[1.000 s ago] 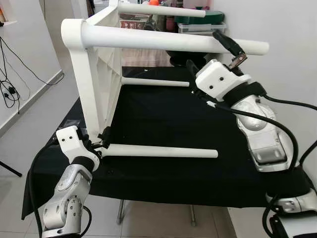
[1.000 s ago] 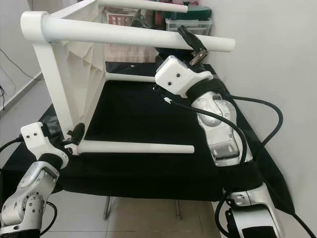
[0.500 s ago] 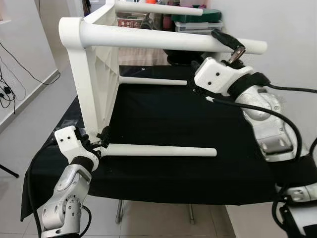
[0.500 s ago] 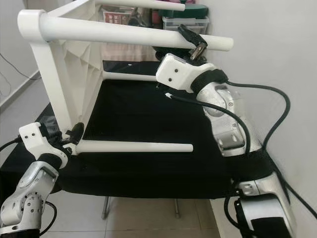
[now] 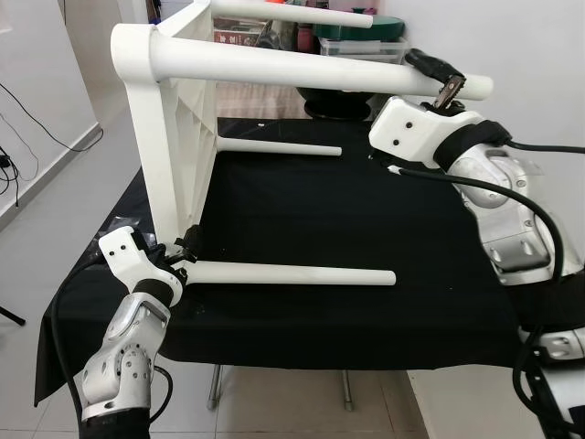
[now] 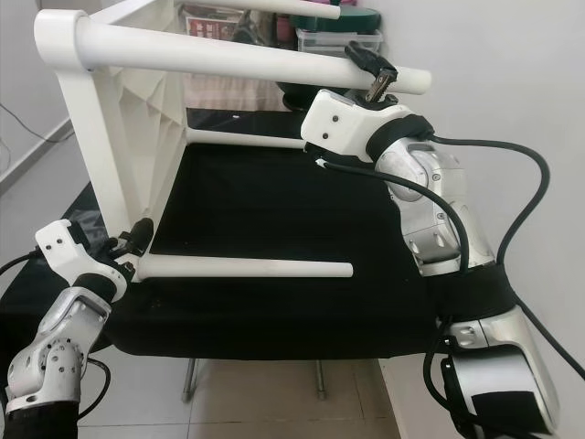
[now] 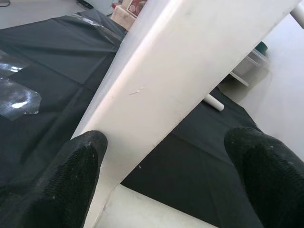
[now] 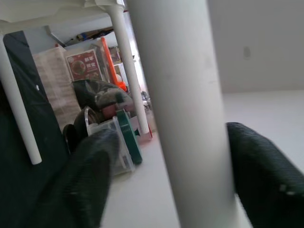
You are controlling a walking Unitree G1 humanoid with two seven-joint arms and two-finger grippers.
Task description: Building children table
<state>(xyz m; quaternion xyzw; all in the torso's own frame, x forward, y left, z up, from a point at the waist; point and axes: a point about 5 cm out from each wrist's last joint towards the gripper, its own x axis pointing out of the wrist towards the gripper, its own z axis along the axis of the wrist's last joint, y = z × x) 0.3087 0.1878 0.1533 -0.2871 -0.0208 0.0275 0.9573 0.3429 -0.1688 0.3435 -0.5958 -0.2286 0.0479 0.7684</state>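
Right wrist view: table leg [image 8: 180,109] between right gripper [image 5: 441,80] fingers.

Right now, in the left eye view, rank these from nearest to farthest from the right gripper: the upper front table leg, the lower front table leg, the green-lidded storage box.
1. upper front table leg: between the right gripper fingers, near its free end.
2. green-lidded storage box: just behind, by the wall.
3. lower front table leg: down on the black table, by the left gripper.
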